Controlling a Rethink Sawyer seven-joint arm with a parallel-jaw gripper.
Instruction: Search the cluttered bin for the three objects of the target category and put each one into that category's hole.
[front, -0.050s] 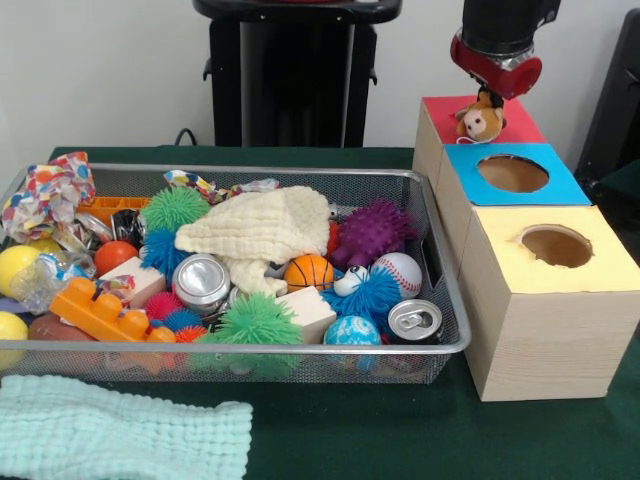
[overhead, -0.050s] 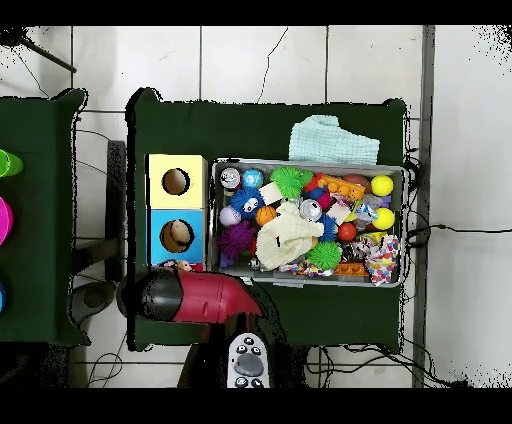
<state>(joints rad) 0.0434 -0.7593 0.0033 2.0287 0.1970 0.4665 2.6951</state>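
Brown plush toy pinched in the gripper above one red-topped box.

The red box has its hole hidden behind the small plush toy. The gripper's fingers are visible, pinching the top of the toy. In the overhead view the arm covers the red box.

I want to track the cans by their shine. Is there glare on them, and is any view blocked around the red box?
Front view: the upright can and tilted can tops show bright reflections. Overhead view: the arm covers most of the red box; the cans appear tiny, glare indiscernible.
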